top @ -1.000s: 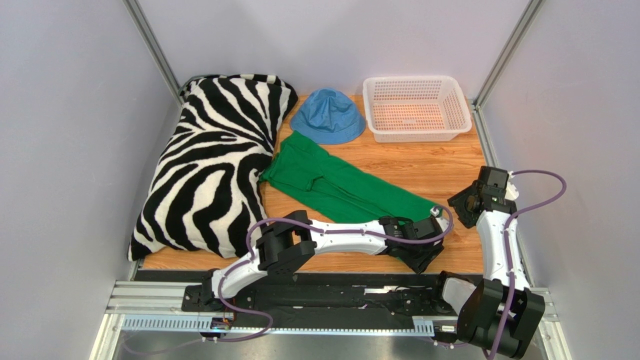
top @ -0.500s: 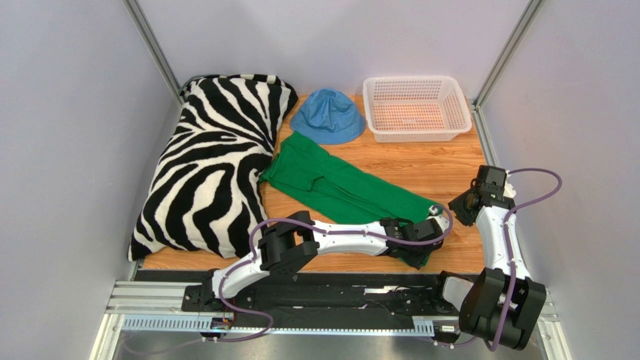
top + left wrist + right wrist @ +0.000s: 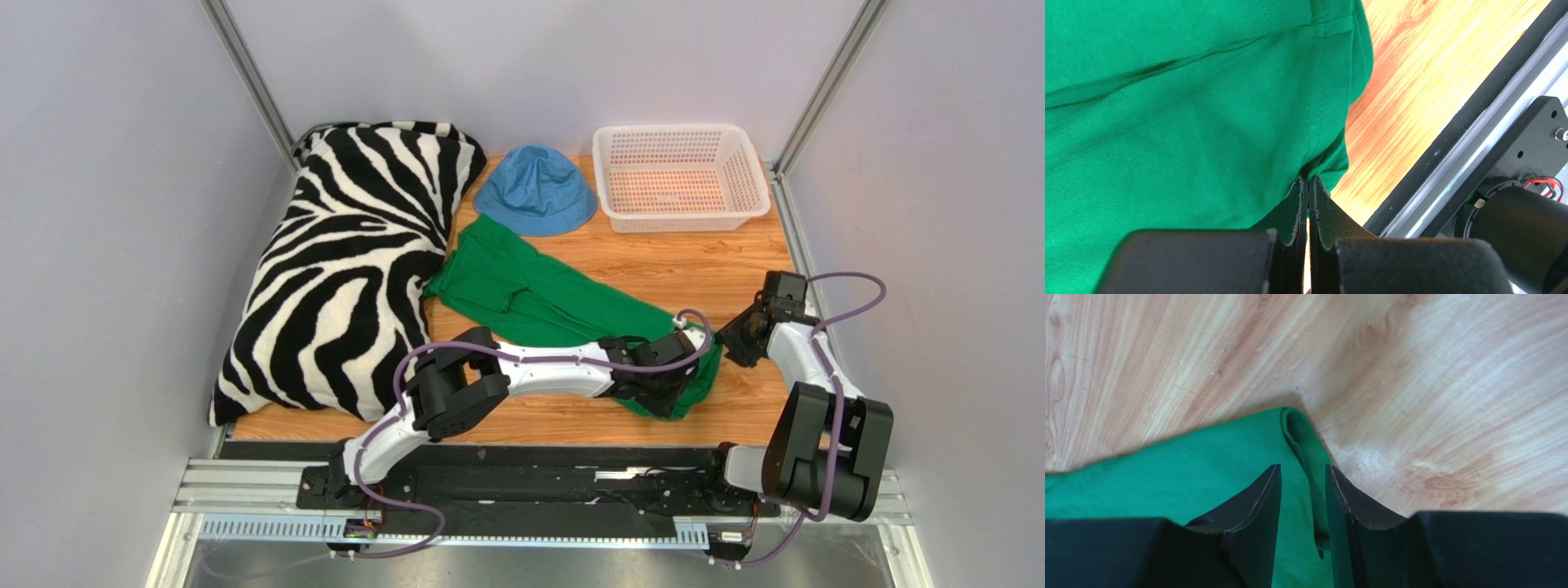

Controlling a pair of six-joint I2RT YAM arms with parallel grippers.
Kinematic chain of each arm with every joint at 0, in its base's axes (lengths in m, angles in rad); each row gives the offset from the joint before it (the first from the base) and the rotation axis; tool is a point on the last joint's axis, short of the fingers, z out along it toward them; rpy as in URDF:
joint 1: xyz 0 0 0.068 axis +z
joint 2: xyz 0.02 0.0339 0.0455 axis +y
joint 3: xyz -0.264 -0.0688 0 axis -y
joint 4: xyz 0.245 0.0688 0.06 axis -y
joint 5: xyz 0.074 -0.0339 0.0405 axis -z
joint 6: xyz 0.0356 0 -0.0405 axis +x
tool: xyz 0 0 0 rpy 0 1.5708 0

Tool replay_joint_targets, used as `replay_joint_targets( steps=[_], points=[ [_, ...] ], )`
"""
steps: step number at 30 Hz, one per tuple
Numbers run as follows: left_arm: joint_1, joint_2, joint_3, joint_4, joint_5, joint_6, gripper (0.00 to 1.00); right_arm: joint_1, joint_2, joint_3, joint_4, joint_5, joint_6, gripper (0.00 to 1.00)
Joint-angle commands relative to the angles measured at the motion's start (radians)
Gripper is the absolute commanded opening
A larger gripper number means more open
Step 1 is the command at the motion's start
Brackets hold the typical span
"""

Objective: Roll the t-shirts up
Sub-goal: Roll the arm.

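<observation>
We've got the green t-shirt (image 3: pixel 540 300) lying diagonally on the table (image 3: pixel 687 263), long axis running far-left from its near-right end, where the left gripper (image 3: pixel 1309 179) is clenched on the hem and the right gripper (image 3: pixel 1303 470) straddles the corner fold, grip unclear.

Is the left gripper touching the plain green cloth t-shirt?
Touching. Left wrist view shows the left gripper shut, pinching the green t-shirt at its hem.
</observation>
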Motion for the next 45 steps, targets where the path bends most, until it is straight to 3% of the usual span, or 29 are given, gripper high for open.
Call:
replay_joint_targets(
  steps=[1, 11, 18, 30, 45],
  points=[
    [0.006, -0.074, -0.024, 0.024, 0.039, -0.012, 0.0, 0.012, 0.015, 0.021, 0.096, 0.016, -0.015, 0.38],
    [0.024, -0.079, -0.027, 0.029, 0.082, -0.009, 0.0, 0.016, 0.123, 0.029, 0.183, 0.042, -0.015, 0.34],
    [0.036, -0.107, -0.036, 0.031, 0.102, -0.018, 0.0, 0.022, 0.117, 0.073, 0.1, 0.115, 0.003, 0.0],
    [0.124, -0.24, -0.169, 0.083, 0.165, -0.096, 0.0, 0.184, 0.117, 0.243, -0.064, 0.246, 0.051, 0.0],
    [0.23, -0.349, -0.412, 0.132, 0.168, -0.184, 0.0, 0.433, 0.376, 0.493, -0.118, 0.326, 0.11, 0.0]
  ],
)
